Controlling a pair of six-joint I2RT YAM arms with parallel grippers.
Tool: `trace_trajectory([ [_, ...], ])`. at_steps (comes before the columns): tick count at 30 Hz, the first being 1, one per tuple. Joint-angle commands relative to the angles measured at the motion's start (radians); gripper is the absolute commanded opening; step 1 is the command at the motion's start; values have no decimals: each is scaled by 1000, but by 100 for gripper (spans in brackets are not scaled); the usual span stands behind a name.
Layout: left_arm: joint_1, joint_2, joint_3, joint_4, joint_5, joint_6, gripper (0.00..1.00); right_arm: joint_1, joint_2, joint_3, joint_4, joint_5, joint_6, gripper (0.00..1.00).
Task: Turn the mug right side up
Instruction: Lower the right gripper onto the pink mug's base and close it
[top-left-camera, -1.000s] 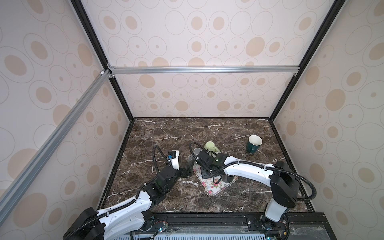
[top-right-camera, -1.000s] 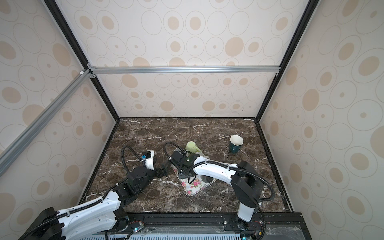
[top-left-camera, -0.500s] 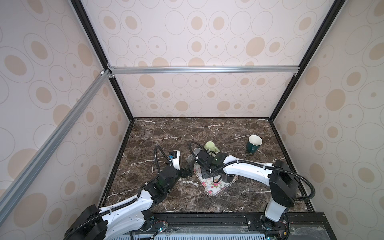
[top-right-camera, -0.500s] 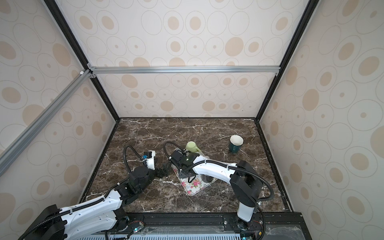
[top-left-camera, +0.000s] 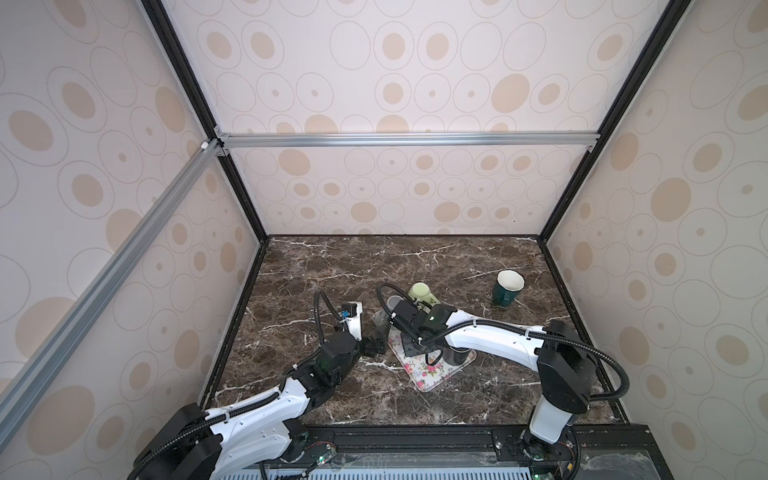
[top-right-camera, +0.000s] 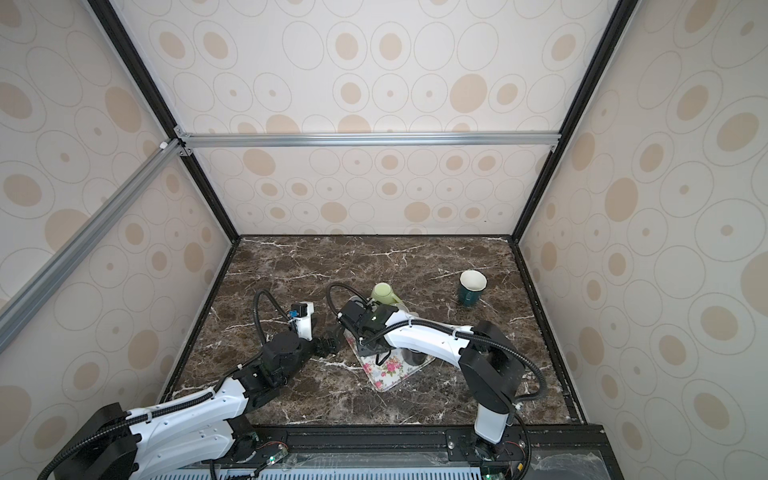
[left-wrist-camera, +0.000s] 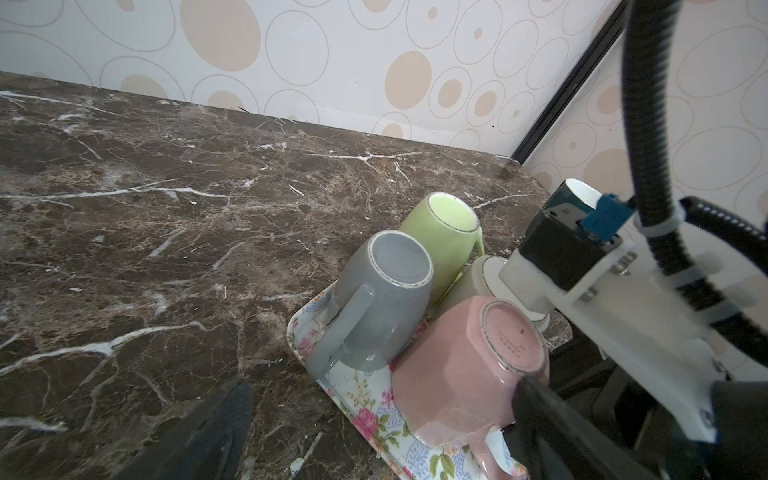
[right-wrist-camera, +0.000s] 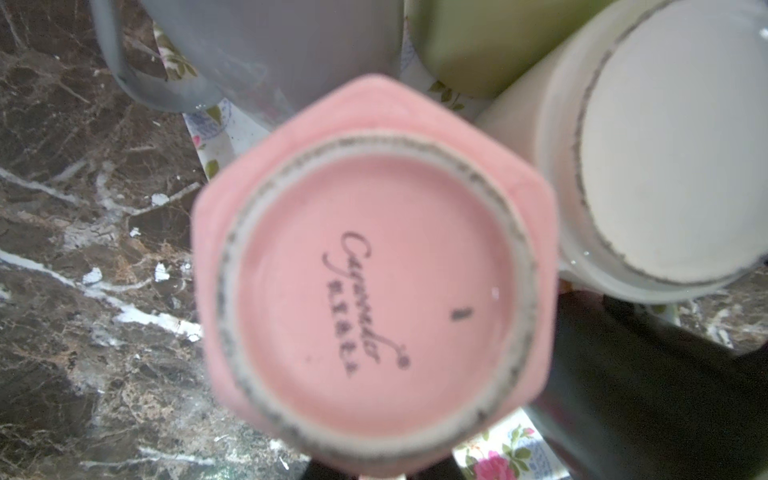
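We found the tray (left-wrist-camera: 357, 395) crammed: grey mug (left-wrist-camera: 382, 307), green mug (left-wrist-camera: 444, 232), cream mug (left-wrist-camera: 478, 282) and pink mug (left-wrist-camera: 461, 374) pressed together, no gap to slip between. Bare desk (left-wrist-camera: 166, 208) lay open behind them, and the teal cup (top-left-camera: 506, 291) stood well apart.

Mugs (left-wrist-camera: 382, 299) crowded on tray (left-wrist-camera: 357, 395), lone cup (top-left-camera: 508, 288) well apart, behind right.

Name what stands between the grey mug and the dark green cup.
The light green mug, base up, then bare marble, seen in both top views.
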Motion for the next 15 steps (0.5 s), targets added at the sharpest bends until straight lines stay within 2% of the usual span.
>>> trace_trajectory([
  [1, 10, 7, 10, 26, 5, -25, 98, -9, 24, 16, -33, 22, 8, 12],
  [15, 10, 26, 16, 32, 22, -29, 98, -8, 31, 5, -3, 13, 7, 18],
])
